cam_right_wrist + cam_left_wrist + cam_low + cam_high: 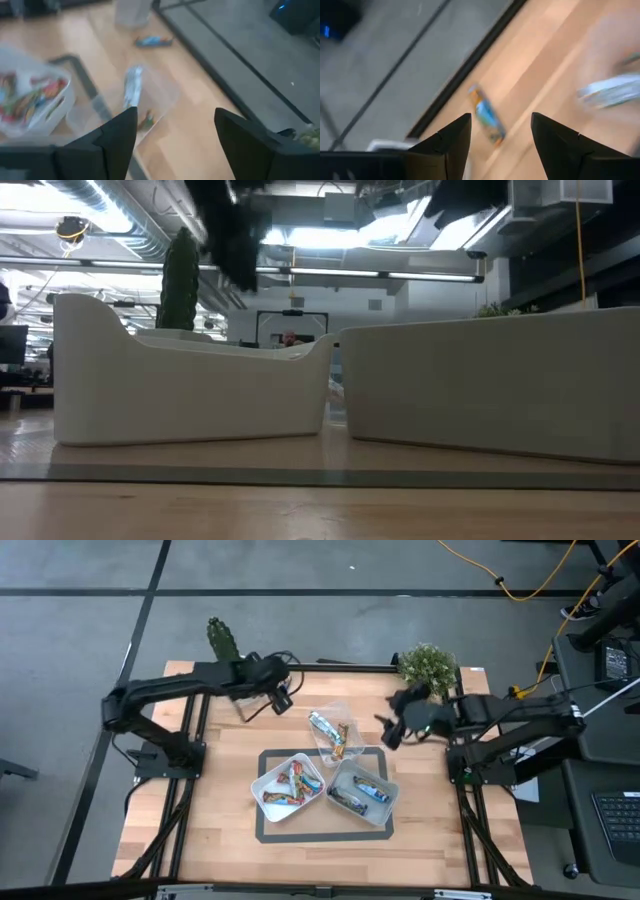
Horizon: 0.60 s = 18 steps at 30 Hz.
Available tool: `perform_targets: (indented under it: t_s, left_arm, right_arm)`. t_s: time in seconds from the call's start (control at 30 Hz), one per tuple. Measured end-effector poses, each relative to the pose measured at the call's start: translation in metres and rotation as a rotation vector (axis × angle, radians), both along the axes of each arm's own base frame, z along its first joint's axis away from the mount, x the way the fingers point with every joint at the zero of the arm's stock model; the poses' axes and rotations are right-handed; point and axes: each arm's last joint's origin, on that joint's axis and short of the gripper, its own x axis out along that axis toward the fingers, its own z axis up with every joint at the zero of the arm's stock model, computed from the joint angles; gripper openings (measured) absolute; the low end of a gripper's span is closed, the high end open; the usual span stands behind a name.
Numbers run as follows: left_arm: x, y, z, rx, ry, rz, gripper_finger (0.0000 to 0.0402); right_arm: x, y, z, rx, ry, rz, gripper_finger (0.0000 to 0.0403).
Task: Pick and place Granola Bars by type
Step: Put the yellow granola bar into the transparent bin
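Observation:
Red-orange granola bars point(291, 783) lie in the white tub point(268, 768), and blue ones point(368, 792) in the grey tub point(391, 802). A silver-grey bar point(322, 724) and a green-brown one point(341, 738) lie in a clear plastic tub point(165, 95) behind the other tubs. One blue bar point(487, 115) lies flat on the wood near the table's far edge, also in the right wrist view point(152, 41). My left gripper point(500, 132) hangs open above that bar. My right gripper point(175, 127) is open too, in the air to the right of the clear tub.
A cactus point(222, 638) and a bushy plant point(428, 666) stand at the far corners. The cactus's pot point(251, 703) sits under the left arm. The tubs stand on a grey-bordered mat point(262, 830); bare wood lies nearer me. The low view shows the tubs' walls point(190, 395).

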Motion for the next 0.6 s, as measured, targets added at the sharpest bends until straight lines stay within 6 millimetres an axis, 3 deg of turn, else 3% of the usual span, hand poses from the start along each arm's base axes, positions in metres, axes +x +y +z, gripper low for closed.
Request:
perform_targets:
  t_s: [0.27,0.6]
  left_arm:
    - [0.010,0.065,-0.085,-0.219,0.192,0.137,0.0199]
    - [0.026,0.091,-0.130,-0.315,0.187,0.078,0.0200]
  right_arm:
    - [-0.009,-0.028,0.022,-0.134,-0.055,0.074,0.0265]
    - [-0.008,-0.056,0.021,-0.126,-0.012,0.166,0.0265]
